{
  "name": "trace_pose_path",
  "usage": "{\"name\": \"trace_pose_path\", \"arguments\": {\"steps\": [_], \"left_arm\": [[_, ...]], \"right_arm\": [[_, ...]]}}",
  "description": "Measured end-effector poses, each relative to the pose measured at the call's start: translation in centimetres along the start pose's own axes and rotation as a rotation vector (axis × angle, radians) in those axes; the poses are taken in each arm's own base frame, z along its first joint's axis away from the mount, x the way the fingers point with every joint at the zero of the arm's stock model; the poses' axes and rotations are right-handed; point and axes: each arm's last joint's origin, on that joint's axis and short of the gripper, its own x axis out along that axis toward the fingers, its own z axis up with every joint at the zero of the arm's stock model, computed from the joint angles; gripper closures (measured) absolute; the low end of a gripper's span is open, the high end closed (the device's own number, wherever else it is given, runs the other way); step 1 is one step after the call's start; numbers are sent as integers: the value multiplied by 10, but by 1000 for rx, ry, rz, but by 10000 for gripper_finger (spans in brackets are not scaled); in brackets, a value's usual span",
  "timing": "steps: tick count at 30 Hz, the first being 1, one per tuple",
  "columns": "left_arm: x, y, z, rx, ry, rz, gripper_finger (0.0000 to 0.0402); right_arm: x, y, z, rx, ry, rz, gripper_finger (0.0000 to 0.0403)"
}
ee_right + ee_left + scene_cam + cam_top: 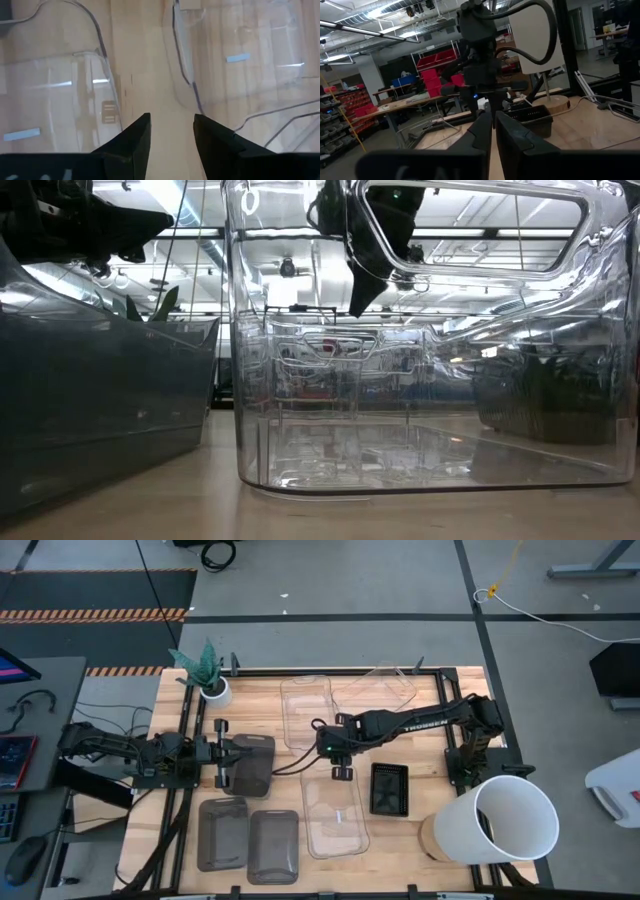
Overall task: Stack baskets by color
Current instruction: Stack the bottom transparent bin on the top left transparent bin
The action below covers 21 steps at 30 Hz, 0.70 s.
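Note:
Three clear baskets show in the high view: one at the far middle [305,708], one tilted at the far right [378,688], one near the middle [335,812]. My right gripper [335,747] [171,122] hangs open, pointing down over the bare strip of table between two clear baskets [60,90] [240,60]. My left gripper [255,750] [492,120] is shut at the table's left, over a dark grey basket [255,778]; whether it touches it is hidden. Two more dark grey baskets [222,832] [273,845] lie near left. A black perforated basket [388,788] sits right of centre.
A lamp with a big white shade stands upright at the near right corner. A small white plant pot [212,690] stands at the far left. In the low view a clear basket [430,380] and a dark grey one [100,400] fill the foreground.

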Motion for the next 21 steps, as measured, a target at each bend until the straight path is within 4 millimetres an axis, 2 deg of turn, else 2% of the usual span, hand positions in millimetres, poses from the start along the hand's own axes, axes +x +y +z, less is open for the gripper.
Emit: {"name": "trace_pose_path", "arguments": {"steps": [14,21], "left_arm": [[0,0,0,0,0,0,366],[0,0,0,0,0,0,371]], "right_arm": [[-1,2,-3,0,21,-28,233],[-17,3,-5,6,-10,-38,234]]}}
